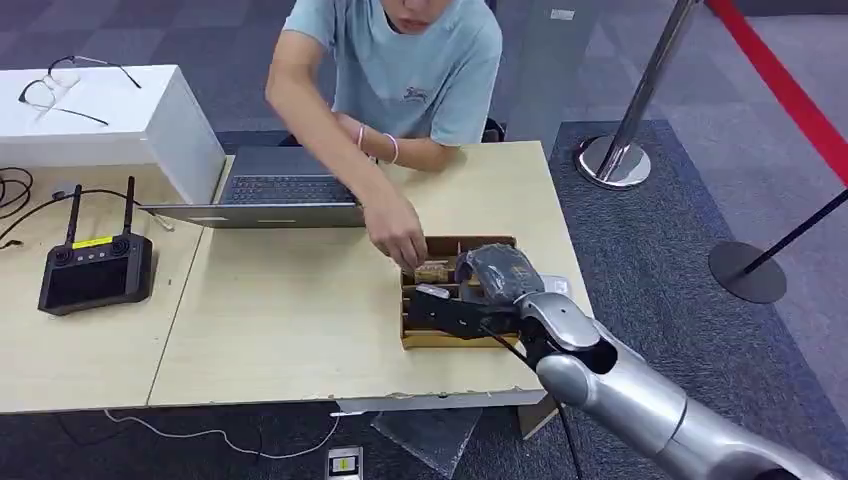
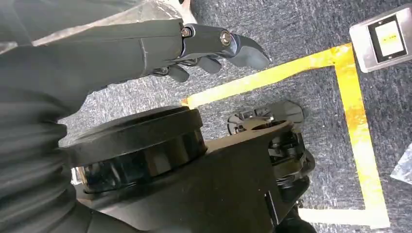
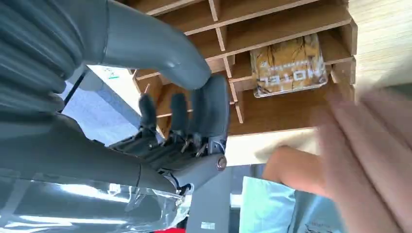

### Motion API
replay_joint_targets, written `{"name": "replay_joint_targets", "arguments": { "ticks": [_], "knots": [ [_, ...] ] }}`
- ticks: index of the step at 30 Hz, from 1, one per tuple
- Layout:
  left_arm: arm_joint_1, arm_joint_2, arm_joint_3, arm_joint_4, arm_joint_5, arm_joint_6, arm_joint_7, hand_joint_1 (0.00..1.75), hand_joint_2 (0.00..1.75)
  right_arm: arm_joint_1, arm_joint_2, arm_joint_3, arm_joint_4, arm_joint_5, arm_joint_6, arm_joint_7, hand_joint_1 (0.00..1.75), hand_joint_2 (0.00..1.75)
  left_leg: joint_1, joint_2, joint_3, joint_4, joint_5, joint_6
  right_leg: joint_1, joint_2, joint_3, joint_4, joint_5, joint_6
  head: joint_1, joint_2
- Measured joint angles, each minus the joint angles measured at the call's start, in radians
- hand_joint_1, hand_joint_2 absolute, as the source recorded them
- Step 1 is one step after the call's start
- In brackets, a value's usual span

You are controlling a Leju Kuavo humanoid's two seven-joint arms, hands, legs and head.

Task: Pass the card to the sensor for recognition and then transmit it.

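card (image 3: 287, 66) printed "hotel" lies in the wooden tray (image 3: 272, 114) near the empty, open-fingered right hand (image 3: 184, 128).

One brown wooden divided box (image 1: 430, 338) sits on the counter (image 1: 300, 310), and one yellow-brown printed card (image 3: 289, 65) lies in it. One open grey laptop (image 1: 270, 190), one black handheld controller (image 1: 95, 272) with two upright antennas, and one white rectangular box (image 1: 120, 125) carrying one pair of thin-framed glasses (image 1: 60, 88) are also there. One person's hand (image 1: 397, 232) reaches into the divided box. One silver and one black stanchion post (image 1: 625, 130) stand on the carpet. One small grey metal plate (image 2: 384, 41) lies on the floor.
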Motion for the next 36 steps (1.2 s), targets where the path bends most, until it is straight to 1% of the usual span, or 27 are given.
{"name": "replay_joint_targets", "arguments": {
  "ticks": [4, 6, 7, 9, 10, 11, 13, 15, 17, 18, 23, 24, 26, 28, 29, 32, 34, 35, 36],
  "knots": [
    [0.0, 0.0, 0.0, 0.0, 0.0, 0.0, 0.0, 0.0, 1.75, 0.001, 0.002, -0.001, 0.0, 0.0, -0.001, 0.0, 1.43, 1.75, 0.0, 0.0, 0.0, 0.0, 0.0, 0.0, 0.0, 0.0, 0.0, 0.0, 0.0, 0.0, 0.0, 0.0],
    [0.0, 0.0, 0.0, 0.0, 0.0, 0.0, 0.0, 0.0, 1.75, 0.003, 0.003, -0.001, 0.0, 0.0, -0.001, 0.0, 1.36, 1.75, 0.0, 0.0, 0.0, 0.0, 0.0, 0.0, 0.0, 0.0, 0.0, 0.0, 0.0, 0.0, 0.0, 0.0],
    [0.0, 0.0, 0.0, 0.0, 0.0, 0.0, 0.0, 0.0, 1.75, 0.003, 0.004, -0.001, 0.0, 0.0, -0.002, -0.002, 1.36, 1.75, 0.0, 0.0, 0.0, 0.0, 0.0, 0.0, 0.0, 0.0, 0.0, 0.0, 0.0, 0.0, 0.0, 0.0],
    [0.0, 0.0, 0.0, 0.0, 0.0, 0.0, 0.0, 0.0, 1.75, 0.004, 0.005, -0.001, 0.0, -0.001, -0.002, -0.002, 1.22, 1.75, 0.0, 0.0, 0.0, 0.0, 0.0, 0.0, 0.0, 0.0, 0.0, 0.0, 0.0, 0.0, 0.0, 0.0],
    [0.0, 0.0, 0.0, 0.0, 0.0, 0.0, 0.0, 0.0, 1.75, 0.004, 0.006, -0.001, 0.0, -0.002, -0.002, -0.002, 1.2, 1.75, 0.0, 0.0, 0.0, 0.0, 0.0, 0.0, 0.0, 0.0, 0.0, 0.0, 0.0, 0.0, 0.0, 0.0],
    [0.0, 0.0, 0.0, 0.0, 0.0, 0.0, 0.0, 0.0, 1.75, 0.005, 0.006, -0.001, 0.0, -0.003, -0.003, -0.003, 1.2, 1.75, 0.0, 0.0, 0.0, 0.0, 0.0, 0.0, 0.0, 0.0, 0.0, 0.0, 0.0, 0.0, 0.0, 0.0],
    [0.0, 0.0, 0.0, 0.0, 0.0, 0.0, 0.0, 0.0, 1.75, 0.007, 0.009, -0.001, 0.0, -0.003, -0.004, -0.003, 1.26, 1.75, 0.0, 0.0, 0.0, 0.0, 0.0, 0.0, 0.0, 0.0, 0.0, 0.0, 0.0, 0.0, 0.0, 0.0],
    [0.0, 0.0, 0.0, 0.0, 0.0, 0.0, 0.0, 0.0, 1.75, 0.008, 0.014, -0.001, 0.0, -0.003, -0.004, -0.005, 1.13, 1.75, 0.0, 0.0, 0.0, 0.0, 0.0, 0.0, 0.0, 0.0, 0.0, 0.0, 0.0, 0.0, 0.0, 0.0],
    [0.0, 0.0, 0.0, 0.0, -0.001, 0.0, 0.0, 0.0, 1.75, 0.008, 0.019, 0.0, 0.001, -0.008, -0.005, -0.011, 1.08, 1.75, 0.0, 0.0, 0.0, 0.0, 0.0, 0.0, 0.0, 0.0, 0.0, 0.0, 0.0, 0.0, 0.0, 0.0],
    [0.0, 0.0, 0.0, 0.0, -0.002, 0.0, -0.001, 0.0, 1.75, 0.008, 0.022, 0.0, 0.002, -0.01, -0.005, -0.013, 0.98, 1.75, 0.0, 0.0, 0.0, 0.0, 0.0, 0.0, 0.0, 0.0, 0.0, 0.0, 0.0, 0.0, 0.0, 0.0],
    [0.0, 0.0, 0.0, 0.0, -0.004, 0.0, -0.003, 0.0, 1.75, 0.008, 0.034, 0.001, 0.005, -0.017, -0.007, -0.029, 0.91, 1.75, 0.0, 0.0, 0.0, 0.0, 0.0, 0.0, 0.0, 0.0, 0.0, 0.0, 0.0, 0.0, 0.0, 0.0],
    [0.0, 0.0, 0.0, 0.0, -0.005, 0.0, -0.003, 0.0, 1.75, 0.008, 0.038, 0.002, 0.008, -0.018, -0.008, -0.033, 0.75, 1.75, 0.0, 0.0, 0.0, 0.0, 0.0, 0.0, 0.0, 0.0, 0.0, 0.0, 0.0, 0.0, 0.0, 0.0],
    [-0.001, 0.0, 0.0, 0.0, -0.006, 0.0, -0.003, 0.0, 1.75, 0.008, 0.045, 0.002, 0.013, -0.021, -0.01, -0.039, 0.72, 1.75, 0.0, 0.0, 0.0, 0.0, 0.0, 0.0, 0.0, 0.0, 0.0, 0.0, 0.0, 0.0, 0.0, 0.0],
    [-0.001, 0.0, 0.0, 0.0, -0.006, 0.0, -0.003, 0.0, 1.75, 0.008, 0.052, 0.002, 0.018, -0.023, -0.011, -0.042, 0.54, 1.75, 0.0, 0.0, 0.0, 0.0, 0.0, 0.0, 0.0, 0.0, 0.0, 0.0, 0.0, 0.0, 0.0, 0.0],
    [-0.001, 0.0, 0.0, 0.0, -0.006, 0.0, -0.003, 0.0, 1.75, 0.008, 0.055, 0.002, 0.022, -0.026, -0.011, -0.042, 0.51, 1.75, 0.0, 0.0, 0.0, 0.0, 0.0, 0.0, 0.0, 0.0, 0.0, 0.0, 0.0, 0.0, 0.0, 0.0],
    [-0.001, 0.0, 0.0, 0.0, -0.007, -0.002, -0.003, 0.0, 1.75, 0.008, 0.064, 0.003, 0.031, -0.028, -0.012, -0.045, 0.49, 1.75, 0.0, 0.0, 0.0, 0.0, 0.0, 0.0, 0.0, 0.0, 0.0, 0.0, 0.0, 0.0, 0.0, 0.0],
    [-0.001, 0.0, 0.0, 0.0, -0.008, -0.002, -0.003, 0.0, 1.75, 0.007, 0.069, 0.003, 0.037, -0.034, -0.013, -0.05, 0.59, 1.75, 0.0, 0.0, 0.0, 0.0, 0.0, 0.0, 0.0, 0.0, 0.0, 0.0, 0.0, 0.0, 0.0, 0.0],
    [-0.001, 0.0, 0.0, 0.0, -0.009, -0.002, -0.003, 0.0, 1.75, 0.007, 0.072, 0.003, 0.041, -0.034, -0.013, -0.051, 0.59, 1.75, 0.0, 0.0, 0.0, 0.0, 0.0, 0.0, 0.0, 0.0, 0.0, 0.0, 0.0, 0.0, 0.0, 0.0],
    [-0.001, 0.0, 0.0, 0.0, -0.009, -0.002, -0.003, 0.0, 1.75, 0.007, 0.074, 0.003, 0.044, -0.034, -0.013, -0.052, 0.63, 1.75, 0.0, 0.0, 0.0, 0.0, 0.0, 0.0, 0.0, 0.0, 0.0, 0.0, 0.0, 0.0, 0.0, 0.0]
  ]
}}
